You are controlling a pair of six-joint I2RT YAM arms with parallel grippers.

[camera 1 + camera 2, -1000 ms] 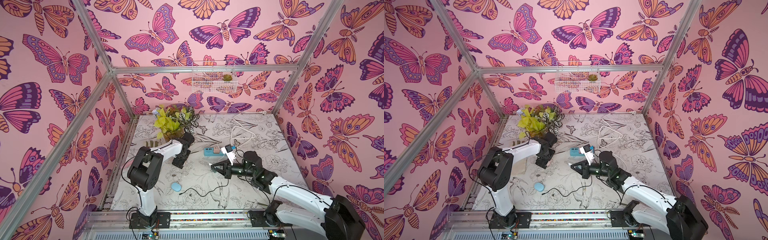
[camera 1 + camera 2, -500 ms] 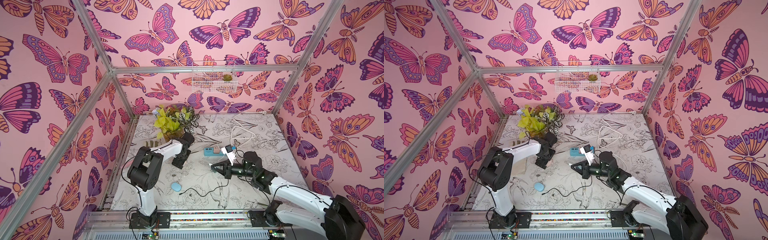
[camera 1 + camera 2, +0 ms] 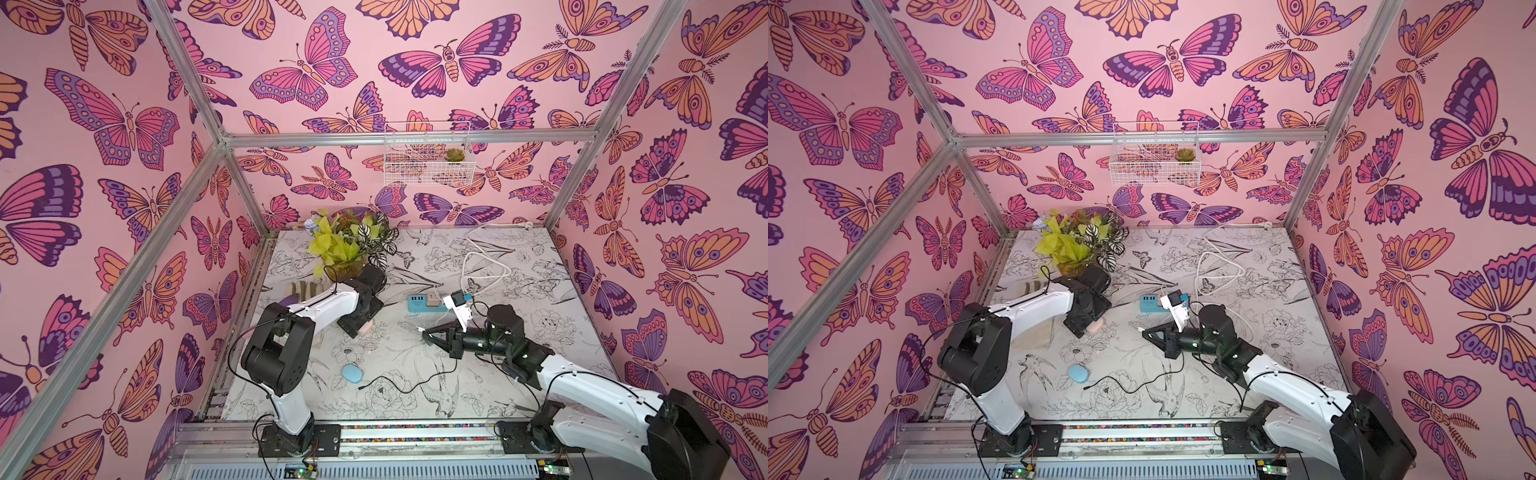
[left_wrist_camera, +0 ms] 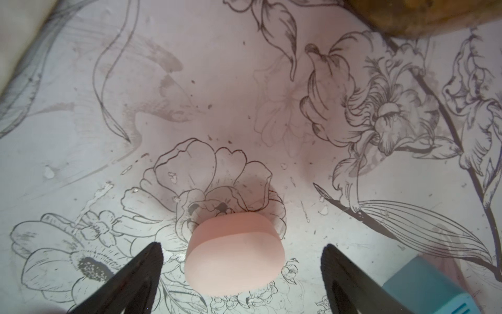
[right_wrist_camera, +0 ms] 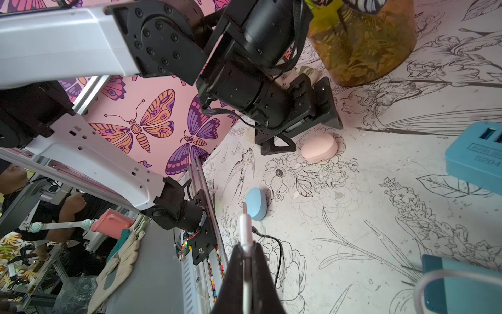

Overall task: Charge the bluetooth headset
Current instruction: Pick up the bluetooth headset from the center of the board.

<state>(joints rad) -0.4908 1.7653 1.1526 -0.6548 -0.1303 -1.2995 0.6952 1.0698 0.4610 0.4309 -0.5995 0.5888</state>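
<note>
The pink bluetooth headset case (image 4: 235,252) lies shut on the flower-print table (image 3: 415,365). My left gripper (image 4: 241,246) is open and straddles it, with a gap showing on each side. Both top views show this gripper (image 3: 359,324) tilted down over the case (image 3: 1094,328) near the plant. My right gripper (image 5: 245,244) is shut on a white cable plug (image 5: 245,228), whose tip sticks out ahead of the fingers. It hovers at mid-table (image 3: 426,333), pointing toward the left arm and well apart from the case (image 5: 318,148).
A light blue case (image 3: 352,372) lies nearer the front, with a loose black cable (image 3: 395,384) ending beside it. A blue USB hub (image 3: 424,303) sits behind my right gripper, a white cable coil (image 3: 486,266) beyond it. A potted plant (image 3: 345,249) stands at the back left.
The left gripper's jaws have spread wider around the pink case. Both arms stay almost where they were.
</note>
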